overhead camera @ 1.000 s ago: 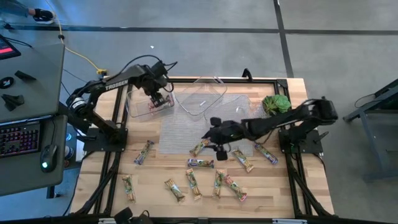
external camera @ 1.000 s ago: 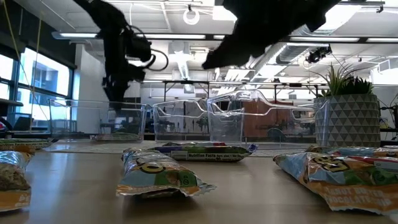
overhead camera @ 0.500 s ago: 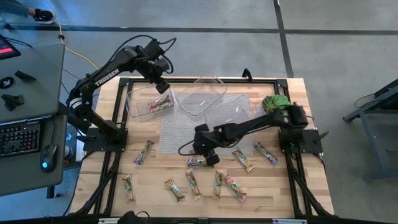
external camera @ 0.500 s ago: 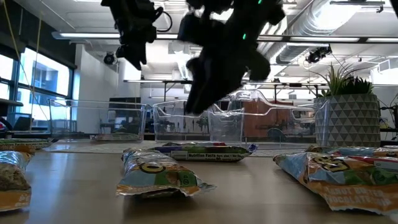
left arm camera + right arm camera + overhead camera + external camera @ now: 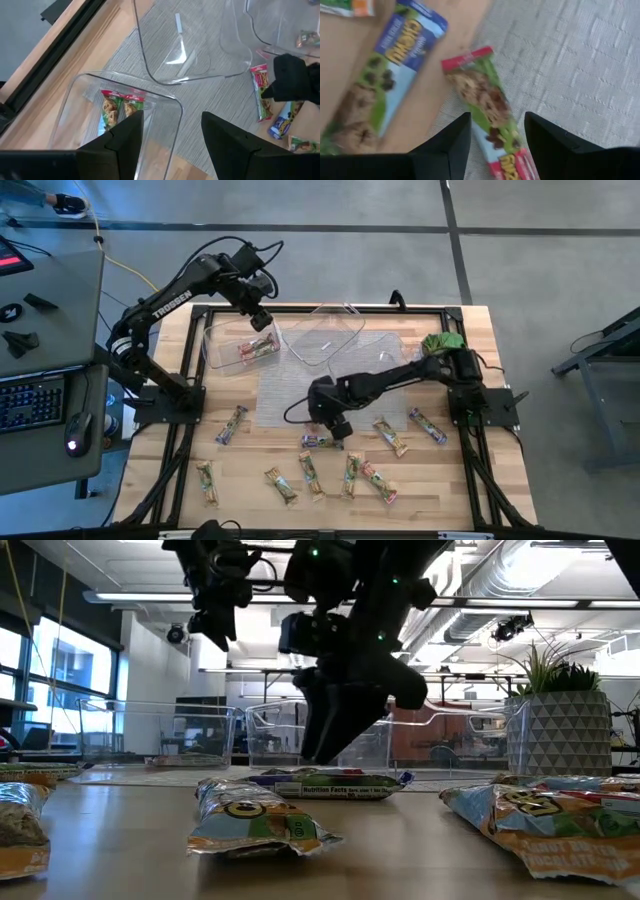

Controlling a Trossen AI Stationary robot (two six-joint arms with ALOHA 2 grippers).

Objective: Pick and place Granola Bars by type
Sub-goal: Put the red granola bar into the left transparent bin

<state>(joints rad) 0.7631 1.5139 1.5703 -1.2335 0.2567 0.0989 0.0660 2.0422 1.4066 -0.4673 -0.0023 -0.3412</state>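
Since a second ago, the right gripper [image 5: 332,423] has turned above the grey mat's [image 5: 300,385] front edge and dropped low. Its fingers [image 5: 447,145] are spread, holding nothing, straddling a red-and-green granola bar [image 5: 487,110] that lies half on the mat; a blue-wrapped bar [image 5: 380,85] lies just beside it on the wood. To grip well, the fingers should probably lower squarely over this bar's narrow width, clear of the blue one. The left gripper [image 5: 260,317] hovers open and empty above the clear tub [image 5: 212,340] by the table's back left, which holds matching bars.
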